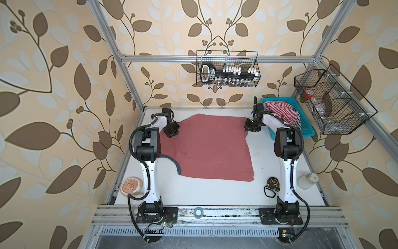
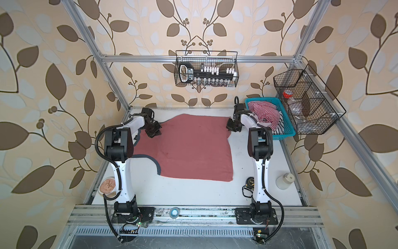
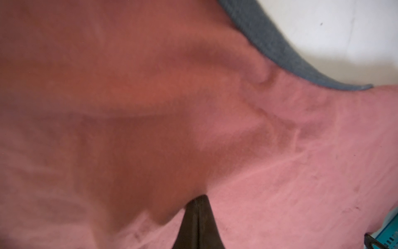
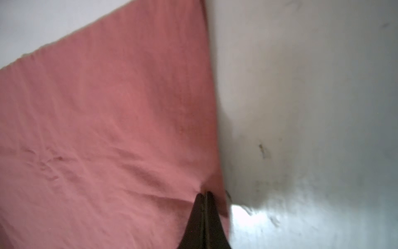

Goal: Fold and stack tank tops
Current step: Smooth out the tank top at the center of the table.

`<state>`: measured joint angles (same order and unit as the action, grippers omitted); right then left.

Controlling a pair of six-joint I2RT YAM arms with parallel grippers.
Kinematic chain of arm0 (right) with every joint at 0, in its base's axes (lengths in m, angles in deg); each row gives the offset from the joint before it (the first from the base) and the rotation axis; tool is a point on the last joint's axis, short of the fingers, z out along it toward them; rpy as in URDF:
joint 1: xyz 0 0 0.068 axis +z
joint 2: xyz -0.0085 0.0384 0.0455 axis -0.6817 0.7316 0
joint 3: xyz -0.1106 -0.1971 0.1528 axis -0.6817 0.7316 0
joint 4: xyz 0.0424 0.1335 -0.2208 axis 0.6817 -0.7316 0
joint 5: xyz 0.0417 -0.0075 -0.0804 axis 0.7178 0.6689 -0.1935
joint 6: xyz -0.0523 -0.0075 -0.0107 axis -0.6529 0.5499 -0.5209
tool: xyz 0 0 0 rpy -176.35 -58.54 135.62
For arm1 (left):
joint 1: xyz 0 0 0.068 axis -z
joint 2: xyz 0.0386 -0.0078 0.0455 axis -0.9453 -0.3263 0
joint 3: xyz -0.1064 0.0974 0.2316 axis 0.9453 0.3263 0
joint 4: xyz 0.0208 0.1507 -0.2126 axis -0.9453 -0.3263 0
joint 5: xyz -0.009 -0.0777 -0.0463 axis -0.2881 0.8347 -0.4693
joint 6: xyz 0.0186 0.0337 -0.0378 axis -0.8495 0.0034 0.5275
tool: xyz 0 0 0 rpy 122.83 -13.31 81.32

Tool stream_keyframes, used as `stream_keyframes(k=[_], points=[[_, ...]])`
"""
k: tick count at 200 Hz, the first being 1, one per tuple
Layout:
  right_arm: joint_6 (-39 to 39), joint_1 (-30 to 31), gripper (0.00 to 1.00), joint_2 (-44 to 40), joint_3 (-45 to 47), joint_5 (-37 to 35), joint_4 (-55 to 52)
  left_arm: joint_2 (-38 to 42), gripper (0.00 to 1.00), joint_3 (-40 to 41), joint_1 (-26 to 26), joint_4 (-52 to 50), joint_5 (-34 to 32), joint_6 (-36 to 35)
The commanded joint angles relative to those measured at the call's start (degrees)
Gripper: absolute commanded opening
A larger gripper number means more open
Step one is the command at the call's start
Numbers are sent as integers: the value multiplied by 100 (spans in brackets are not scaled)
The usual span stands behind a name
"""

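Dusty red tank top [image 3: 280,172] filling the view, a fold pinched up by the left pincer [image 3: 199,200], tips closed together, blue-grey trim [image 3: 280,47] curving along its edge, white surface [image 3: 344,25] beyond, corner of a teal basket [image 3: 387,235]

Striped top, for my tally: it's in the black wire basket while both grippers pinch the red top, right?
No: both top views show the striped top in the blue basket. Left gripper and right gripper do pinch the red top.

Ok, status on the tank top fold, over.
Left gripper and right gripper shut on far edge of dusty red tank top. Striped tank top in blue basket. Tape measure nearby, not touching.
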<state>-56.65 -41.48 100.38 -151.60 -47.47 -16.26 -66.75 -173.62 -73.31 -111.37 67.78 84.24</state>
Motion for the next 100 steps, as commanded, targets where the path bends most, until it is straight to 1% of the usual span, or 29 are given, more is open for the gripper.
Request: stream_keyframes(k=[1,10,38,50,56,73,92,100], points=[[-177,-126,0,182,-323,-532,-459,-412,0,88,-110,-465,-649,-114],[-212,-158,0,209,-434,-531,-502,-429,0,60,-115,-475,-620,-123],[-381,-197,0,417,-920,-189,-714,-400,0,52,-99,-382,-367,-72],[-472,-171,0,320,-895,9,-754,-298,0,52,-58,-337,-249,-71],[-517,-151,0,150,-743,77,-683,-209,1,57,-16,-322,-226,-73],[-604,-60,0,-415,-144,186,-409,172,9,56,110,-291,-133,-105],[-673,48,0,-1272,680,292,-180,743,18,55,279,-329,-67,-168],[-697,129,3,-1658,1056,268,-125,1018,21,52,366,-384,-78,-225]])
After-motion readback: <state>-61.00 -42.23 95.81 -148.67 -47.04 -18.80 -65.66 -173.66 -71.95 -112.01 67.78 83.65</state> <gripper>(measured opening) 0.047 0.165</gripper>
